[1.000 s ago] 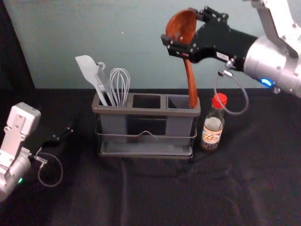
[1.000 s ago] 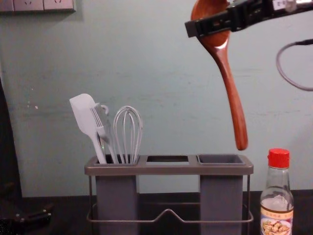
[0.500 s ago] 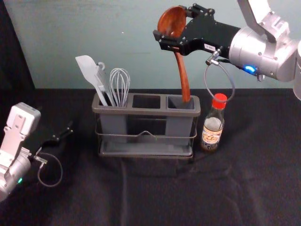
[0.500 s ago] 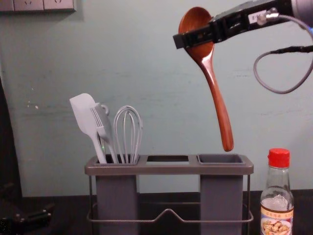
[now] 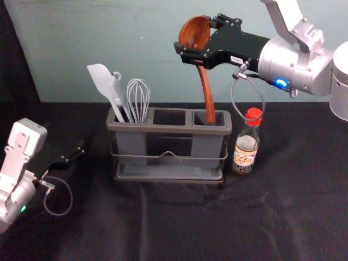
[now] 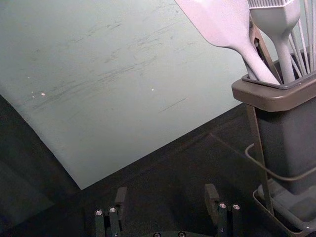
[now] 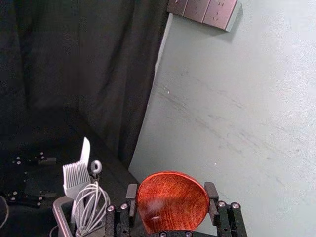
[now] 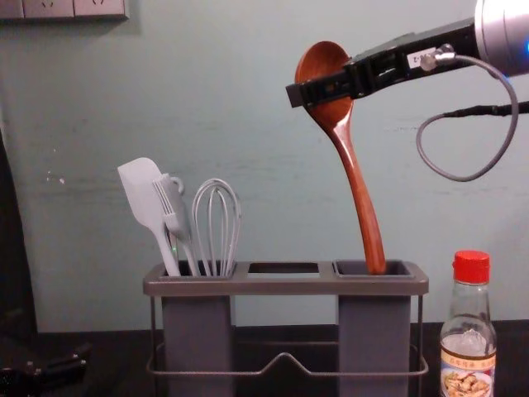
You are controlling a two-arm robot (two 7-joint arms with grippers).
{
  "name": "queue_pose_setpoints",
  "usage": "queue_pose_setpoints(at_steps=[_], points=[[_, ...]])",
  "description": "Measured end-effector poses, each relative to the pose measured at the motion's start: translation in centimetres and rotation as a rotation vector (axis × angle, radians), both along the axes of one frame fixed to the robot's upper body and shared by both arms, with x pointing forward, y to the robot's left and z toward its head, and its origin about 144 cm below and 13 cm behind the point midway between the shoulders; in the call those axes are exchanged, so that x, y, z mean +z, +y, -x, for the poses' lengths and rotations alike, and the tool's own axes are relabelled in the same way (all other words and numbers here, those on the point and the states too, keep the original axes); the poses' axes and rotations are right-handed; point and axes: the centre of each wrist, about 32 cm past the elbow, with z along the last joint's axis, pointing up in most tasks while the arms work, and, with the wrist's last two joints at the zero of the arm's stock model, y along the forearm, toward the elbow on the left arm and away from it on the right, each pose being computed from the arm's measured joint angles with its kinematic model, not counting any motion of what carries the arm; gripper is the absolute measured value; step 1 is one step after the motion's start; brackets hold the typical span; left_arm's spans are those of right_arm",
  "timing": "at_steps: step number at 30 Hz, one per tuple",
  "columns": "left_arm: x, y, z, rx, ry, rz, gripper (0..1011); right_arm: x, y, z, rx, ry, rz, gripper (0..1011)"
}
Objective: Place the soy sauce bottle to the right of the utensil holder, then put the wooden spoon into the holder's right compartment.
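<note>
Well, black cloth (image 5: 179, 217) below right pincer (image 5: 194, 33), wall (image 5: 136, 49) behind.

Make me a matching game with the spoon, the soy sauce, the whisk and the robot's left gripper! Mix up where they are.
1. wooden spoon
2. soy sauce bottle
3. whisk
4. left gripper

A. standing right of the holder
B. open, left of the holder
C. held by the right gripper
D. in the left compartment

Pairs: 1-C, 2-A, 3-D, 4-B
</note>
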Motion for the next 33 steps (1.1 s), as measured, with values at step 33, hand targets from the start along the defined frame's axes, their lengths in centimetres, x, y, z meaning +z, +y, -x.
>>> queue_pose_setpoints(at_steps=[33], points=[[0.0, 0.0, 0.0, 0.0, 0.0, 0.0, 1012, -4.5, -2.9, 0.3, 0.018, 0.122, 0.006, 837]])
